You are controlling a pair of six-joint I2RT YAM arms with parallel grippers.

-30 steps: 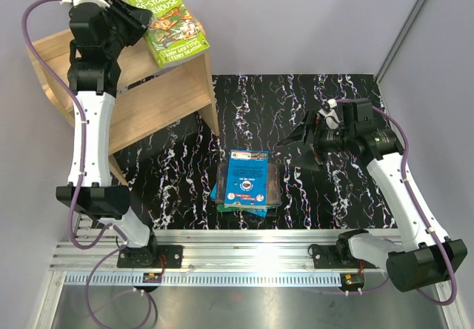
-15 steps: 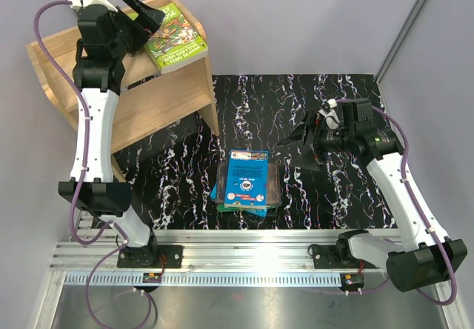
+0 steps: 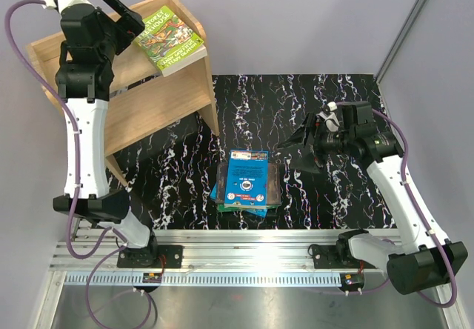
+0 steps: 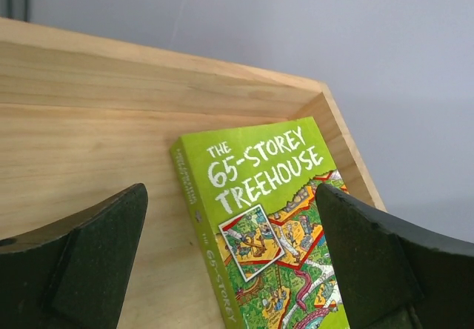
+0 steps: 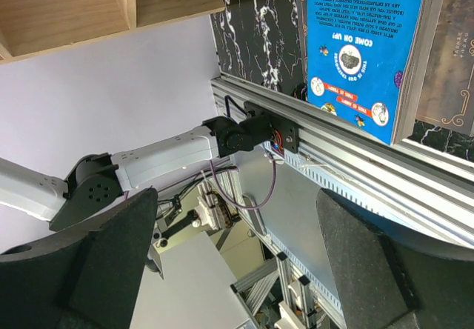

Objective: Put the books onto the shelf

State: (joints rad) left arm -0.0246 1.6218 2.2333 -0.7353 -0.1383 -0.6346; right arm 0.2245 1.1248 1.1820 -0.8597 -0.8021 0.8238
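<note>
The green "65-Storey Treehouse" book [image 3: 172, 38] lies flat on the wooden shelf's [image 3: 148, 99] top tier, at its right end. The left gripper [image 4: 229, 195] hovers over it, spread wide and empty. Right of the shelf, a blue book [image 3: 246, 178] tops a stack; beyond it, the right gripper [image 3: 295, 147] gapes, holding nothing.

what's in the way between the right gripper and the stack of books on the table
Nothing visible. The right gripper hangs open to the right of the stack of books, whose blue top cover is uncovered, with only bare table between them.
</note>
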